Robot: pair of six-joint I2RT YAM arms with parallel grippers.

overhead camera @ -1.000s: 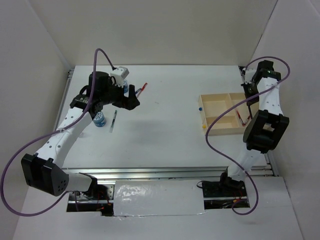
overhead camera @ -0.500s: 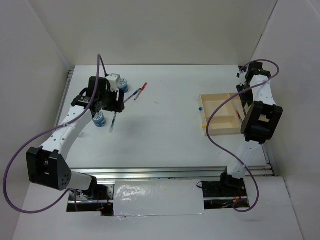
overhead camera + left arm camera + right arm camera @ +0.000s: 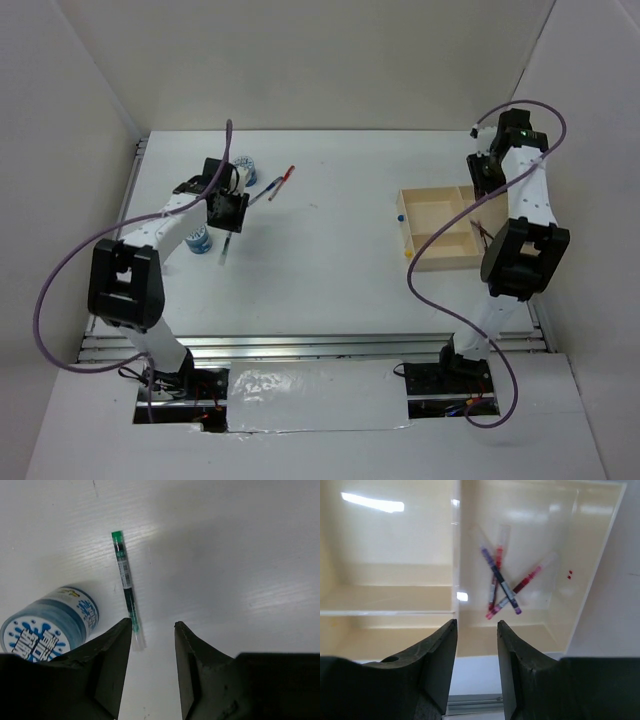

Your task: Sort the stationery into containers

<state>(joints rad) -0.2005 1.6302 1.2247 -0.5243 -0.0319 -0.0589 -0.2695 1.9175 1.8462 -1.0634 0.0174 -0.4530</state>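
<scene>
While my left gripper (image 3: pixel 152 624) hangs low over the table (image 3: pixel 230 555), fingers narrowly apart and empty, the green-capped pen (image 3: pixel 124 580) lies flat with one end just beside one fingertip and a blue-and-white tub (image 3: pixel 47 622) close by. Over the tray (image 3: pixel 455 555) my right gripper (image 3: pixel 476 622) hovers, fingers parted, holding nothing; crossed pens (image 3: pixel 500 582) lie in one compartment.

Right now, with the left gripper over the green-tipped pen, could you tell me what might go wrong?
The green-tipped pen sits off-centre in the left gripper, its near end right by one finger, so closing could clip only the tip or flick it away. The blue-and-white tub stands close beside that finger and may get nudged.
</scene>
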